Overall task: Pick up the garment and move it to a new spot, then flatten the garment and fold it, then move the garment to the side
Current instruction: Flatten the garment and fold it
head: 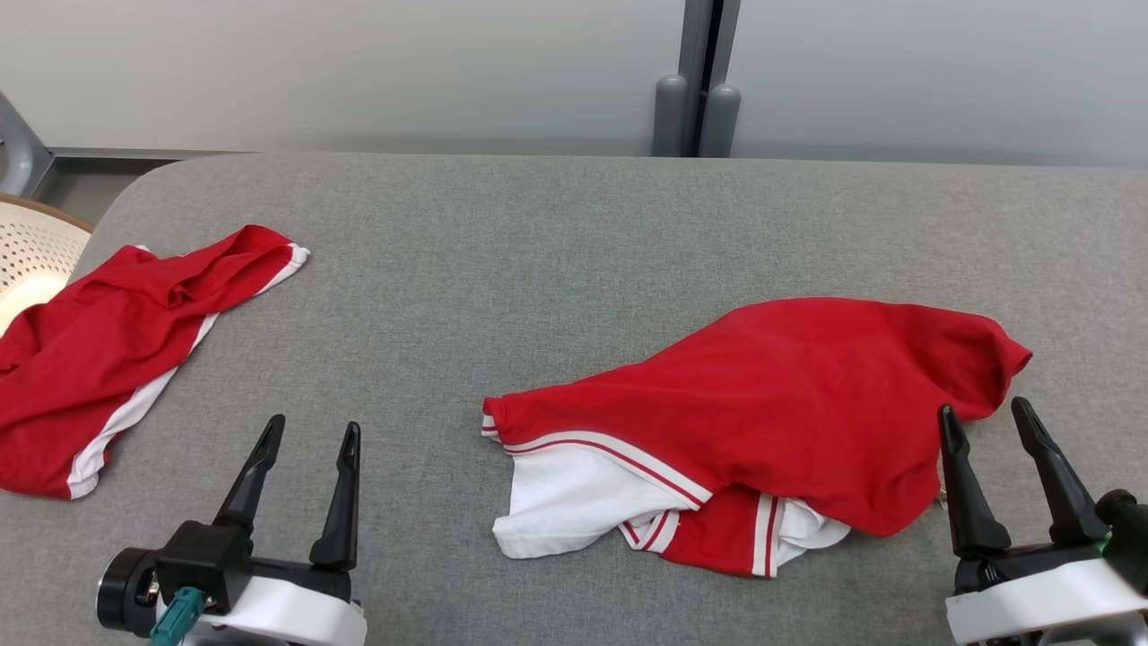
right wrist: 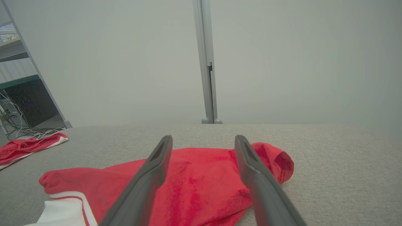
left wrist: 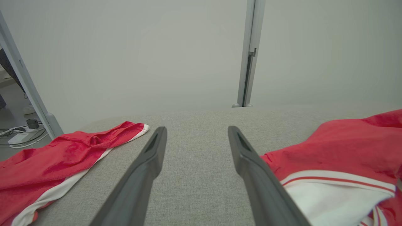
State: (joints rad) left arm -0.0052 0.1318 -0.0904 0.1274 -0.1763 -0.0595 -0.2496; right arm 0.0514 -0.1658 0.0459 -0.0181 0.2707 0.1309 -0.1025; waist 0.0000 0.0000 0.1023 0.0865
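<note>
Although the garment (head: 771,395) lies crumpled around the middle of the surface (head: 574,233), a little right of centre, flattening, folding and the move aside all look undone. Both the right hand (head: 984,410), just beside it, and the left hand (head: 314,424) stand wide open, holding nothing.

We see the garment (head: 789,395) red with white, red-striped trim; the second garment (head: 99,350) red, white-edged; the worktop (head: 538,251) grey; perhaps a cream basket (head: 36,251).
</note>
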